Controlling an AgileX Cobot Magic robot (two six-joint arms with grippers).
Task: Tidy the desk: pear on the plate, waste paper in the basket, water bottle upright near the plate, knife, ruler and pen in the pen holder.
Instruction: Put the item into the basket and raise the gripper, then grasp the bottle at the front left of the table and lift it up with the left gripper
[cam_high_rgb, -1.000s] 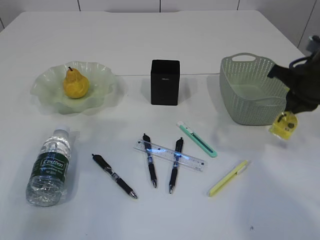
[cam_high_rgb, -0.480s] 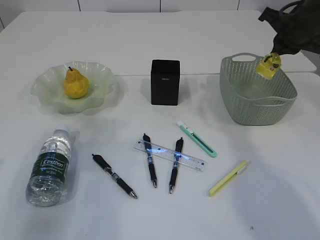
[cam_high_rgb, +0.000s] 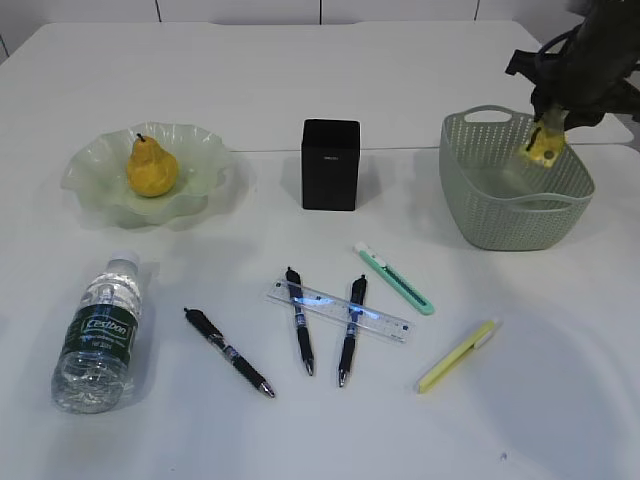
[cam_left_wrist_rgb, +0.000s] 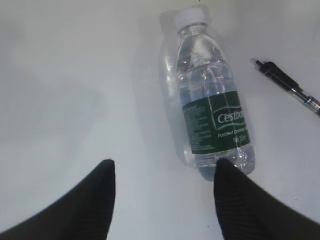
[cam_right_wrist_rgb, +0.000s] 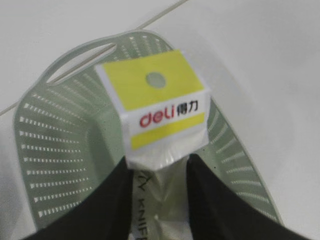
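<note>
Ext view: right gripper (cam_high_rgb: 548, 135) hung over basket (cam_high_rgb: 497, 215), upper right, yellow waste paper (cam_high_rgb: 543, 147) betw fingers; pear (cam_high_rgb: 150, 167) on plate (cam_high_rgb: 88, 178), upper left; bottle (cam_high_rgb: 98, 331) lay lower left.
L wrist: left gripper (cam_left_wrist_rgb: 163, 172) spread, right finger tip at bottle (cam_left_wrist_rgb: 212, 110) base.
R wrist: fingers (cam_right_wrist_rgb: 112, 197) flanked paper (cam_right_wrist_rgb: 156, 109) above basket (cam_right_wrist_rgb: 55, 155); grip or release, can't tell.

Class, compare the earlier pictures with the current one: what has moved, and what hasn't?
The right tool carried the yellow packaging up from beside the basket to above its inside; it sits between the jaws. The pear, bottle, pens and ruler stayed put.
</note>
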